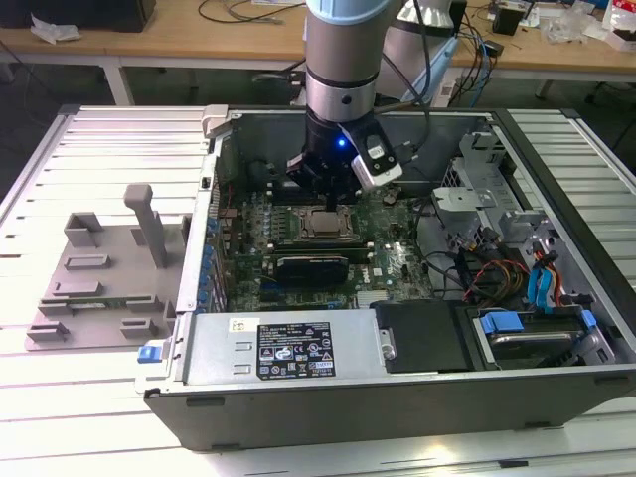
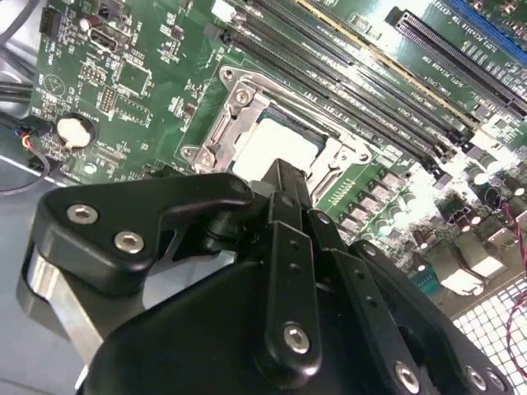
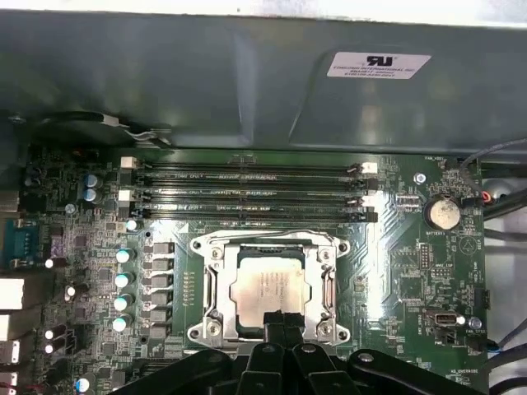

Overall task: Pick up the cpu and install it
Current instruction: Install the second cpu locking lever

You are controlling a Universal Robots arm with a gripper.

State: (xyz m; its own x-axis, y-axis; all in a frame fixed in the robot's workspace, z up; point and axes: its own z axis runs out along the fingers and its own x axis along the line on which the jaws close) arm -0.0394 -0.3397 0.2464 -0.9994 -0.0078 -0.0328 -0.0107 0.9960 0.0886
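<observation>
In the exterior view, left to right: we saw the grey fixture plate [image 1: 99, 283] on the table [image 1: 89, 417], then the open computer case [image 1: 397, 397] with the claw [image 1: 323, 181] directly above the socket frame [image 1: 323, 224]. The cpu [image 3: 270, 285] lay flat in that frame, square-on, just under the claw tips. The fingers were shut on nothing.

Slatted metal table [image 1: 60, 417] — wooden benches [image 1: 199, 35] behind, strewn with cables [image 1: 248, 10].
</observation>
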